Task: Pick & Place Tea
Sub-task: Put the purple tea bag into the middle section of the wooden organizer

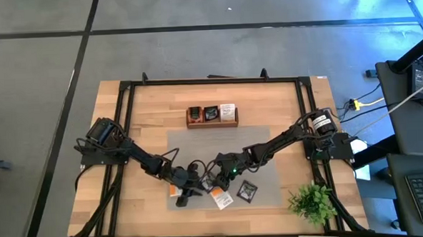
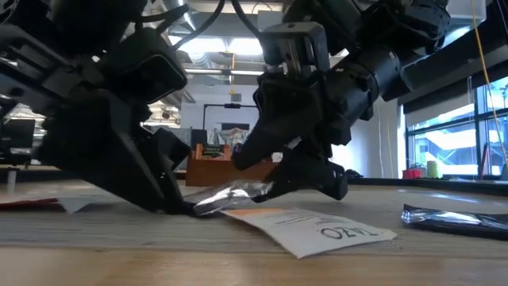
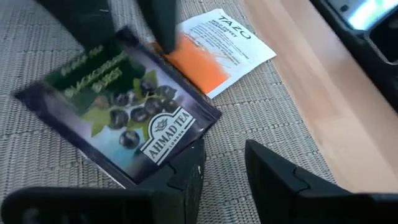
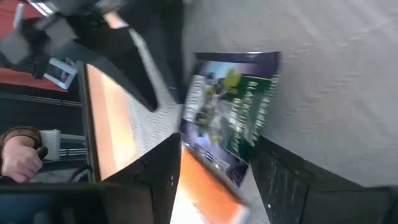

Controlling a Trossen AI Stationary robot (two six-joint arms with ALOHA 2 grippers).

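Bright overhead light; wrist views perhaps motion-blurred.
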